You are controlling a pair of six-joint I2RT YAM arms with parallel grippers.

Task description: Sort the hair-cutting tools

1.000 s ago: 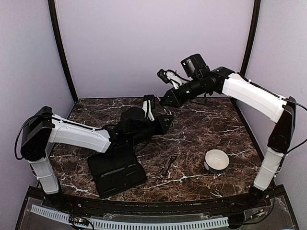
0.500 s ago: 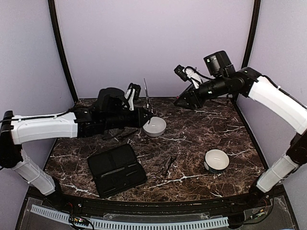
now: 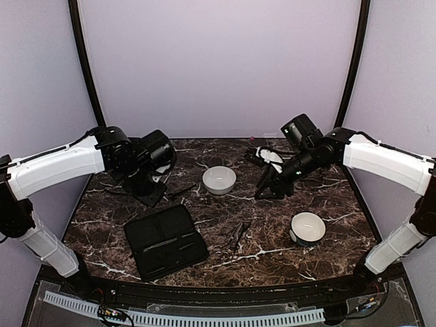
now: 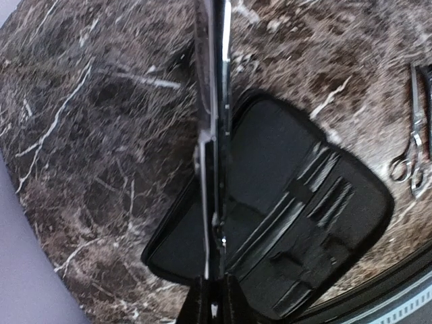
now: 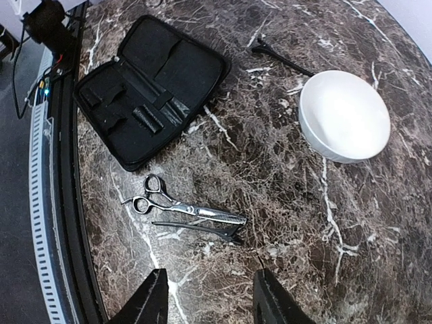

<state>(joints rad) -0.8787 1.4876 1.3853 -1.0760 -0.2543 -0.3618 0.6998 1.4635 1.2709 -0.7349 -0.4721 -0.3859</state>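
My left hand point(image 4: 214, 300) is clamped on a thin silver tool point(image 4: 219, 81) above the open black case point(image 4: 317, 223). My right hand point(image 5: 210, 280) is partly open, empty; scissors point(image 5: 182, 206) and a black clip point(image 5: 202, 229) lie side by side on the worktop point(image 5: 283, 223).

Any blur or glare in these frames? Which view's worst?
Left wrist: marble tabletop smeared, held thin tool soft and out of focus. Right wrist: sharp, scissors crisp, white bowl nearly blown out. Top external: even light, no glare.
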